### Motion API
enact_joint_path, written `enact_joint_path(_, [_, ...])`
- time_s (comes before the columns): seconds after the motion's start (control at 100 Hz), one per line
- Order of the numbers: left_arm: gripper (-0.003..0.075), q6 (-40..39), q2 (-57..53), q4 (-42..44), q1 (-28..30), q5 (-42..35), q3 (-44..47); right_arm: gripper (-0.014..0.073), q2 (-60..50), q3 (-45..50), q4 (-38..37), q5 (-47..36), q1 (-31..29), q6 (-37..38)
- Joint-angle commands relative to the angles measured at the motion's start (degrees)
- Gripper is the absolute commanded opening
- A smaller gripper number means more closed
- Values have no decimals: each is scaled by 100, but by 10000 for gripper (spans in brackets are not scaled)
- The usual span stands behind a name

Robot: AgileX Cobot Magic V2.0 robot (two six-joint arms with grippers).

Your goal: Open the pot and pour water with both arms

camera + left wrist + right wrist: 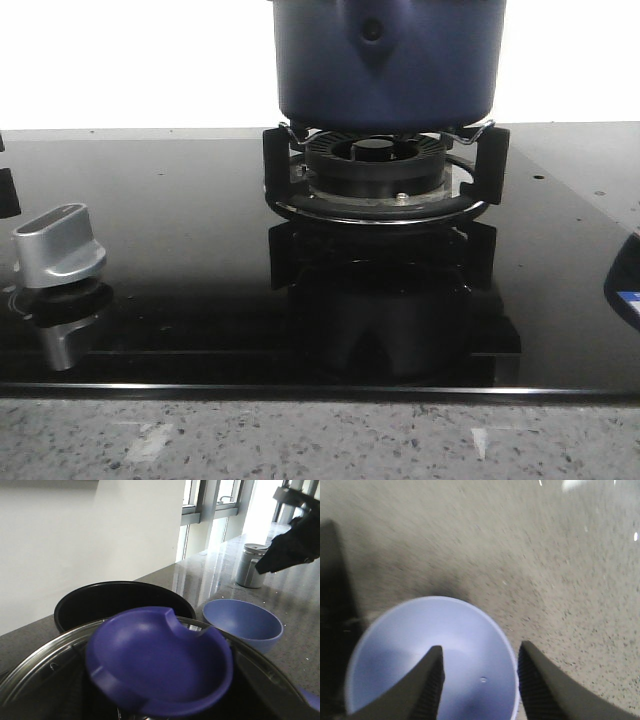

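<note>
Front view: the pot (388, 62) sits on the burner stand (385, 165).
Left wrist view: a blue lid knob (160, 667) fills the lower centre, the left gripper's state unclear. Right wrist view, blurred: the right gripper (480, 682), apparently spread, straddles a blue bowl's (400, 650) rim.

Front view: low, close, level with the hob, facing forward at the pot (388, 62). Left wrist view: near, above the pot's lid. Right wrist view: straight down over the bowl (432, 657), also seen at right in the left wrist view.

Silver knob (58, 245) left of burner ring (378, 165)
</note>
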Motion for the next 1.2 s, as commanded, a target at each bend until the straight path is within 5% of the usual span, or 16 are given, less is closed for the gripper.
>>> enact_joint_path(0.0, [284, 47, 1, -752, -126, 284, -209, 300, -613, -139, -78, -282, 202, -27])
enact_joint_path(0.1, [284, 296, 198, -752, -202, 284, -298, 198, -1267, -139, -78, -167, 572, -65])
enact_joint_path(0.24, [284, 298, 563, -752, -280, 296, -688, -75, -2082, -139, -27, 91, 938, -122])
enact_joint_path(0.83, [284, 298, 2572, -752, -1325, -173, -3284, -68, -3300, -125, -27, 994, 1003, -176])
enact_joint_path(1.19, [284, 298, 3262, -752, -1427, -339, -3748, -68, -3357, -125, 39, 1136, 1003, -184])
